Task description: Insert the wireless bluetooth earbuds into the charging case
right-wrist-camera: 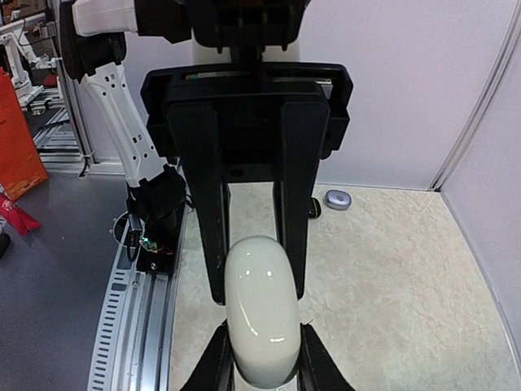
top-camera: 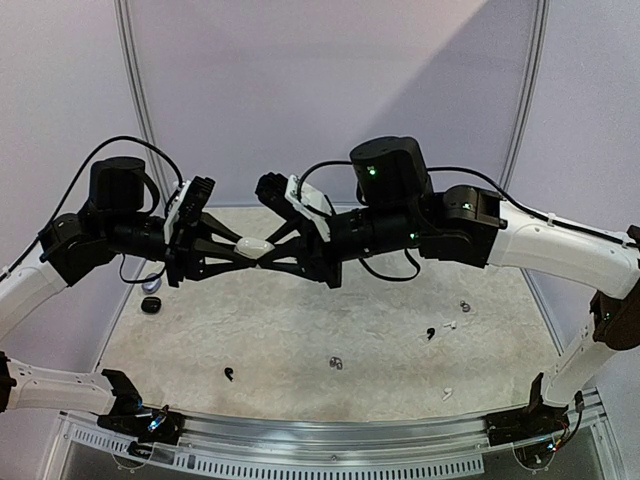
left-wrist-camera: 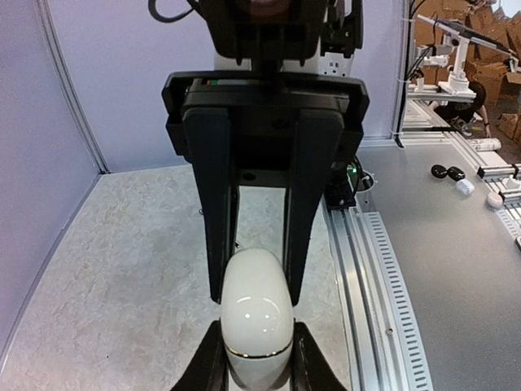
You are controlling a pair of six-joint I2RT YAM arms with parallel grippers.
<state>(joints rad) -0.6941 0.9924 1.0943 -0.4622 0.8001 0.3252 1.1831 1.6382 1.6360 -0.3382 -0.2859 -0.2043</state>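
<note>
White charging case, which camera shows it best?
Left wrist view: the white charging case fills the near foreground, its thin seam line visible. The right wrist view shows it equally close but with no seam; the top view shows only a small white oval in mid-air.

The mottled beige table (top-camera: 290, 320) is carrying several small things: a black earbud (top-camera: 229, 374) is lying lower left, a silvery-grey earbud (top-camera: 335, 363) lower centre, a white earbud (top-camera: 448, 394) lower right, a second black earbud (top-camera: 430, 333) right of centre. A black oval case (top-camera: 150, 306) is resting at the left edge.
</note>
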